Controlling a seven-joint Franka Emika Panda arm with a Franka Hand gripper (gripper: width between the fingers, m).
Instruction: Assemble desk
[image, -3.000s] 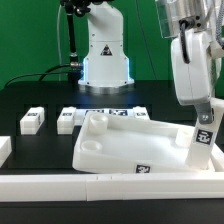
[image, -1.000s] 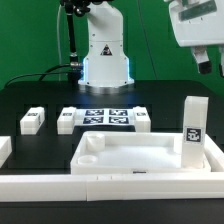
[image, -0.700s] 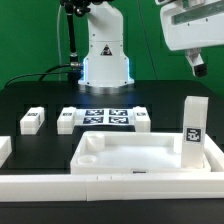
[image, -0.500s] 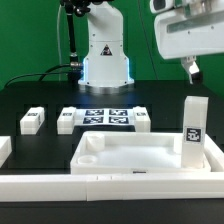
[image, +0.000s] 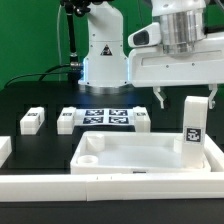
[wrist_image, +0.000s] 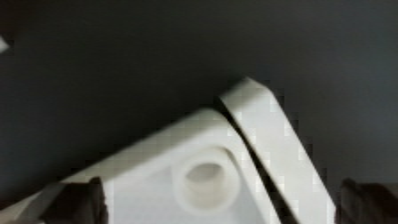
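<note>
The white desk top (image: 135, 155) lies flat near the front of the table, with its raised rim and a round corner socket (image: 90, 145) showing. One white tagged leg (image: 191, 126) stands upright at its corner on the exterior view's right. Three more legs lie loose behind it (image: 32, 120), (image: 68, 120), (image: 142, 118). My gripper (image: 186, 97) hangs open and empty above the back of the top, just left of the upright leg. In the wrist view the open gripper (wrist_image: 219, 200) is over a corner of the top (wrist_image: 160, 165) with its socket (wrist_image: 208, 178).
The marker board (image: 105, 117) lies between the loose legs. A long low white border rail (image: 110, 184) runs along the front, with an end piece (image: 3, 148) at the exterior view's left. The robot base (image: 103, 55) stands at the back.
My gripper has let go of the leg, which now stands on the top. The top has settled flat. The open gripper has come down and leftward from the upper right.
</note>
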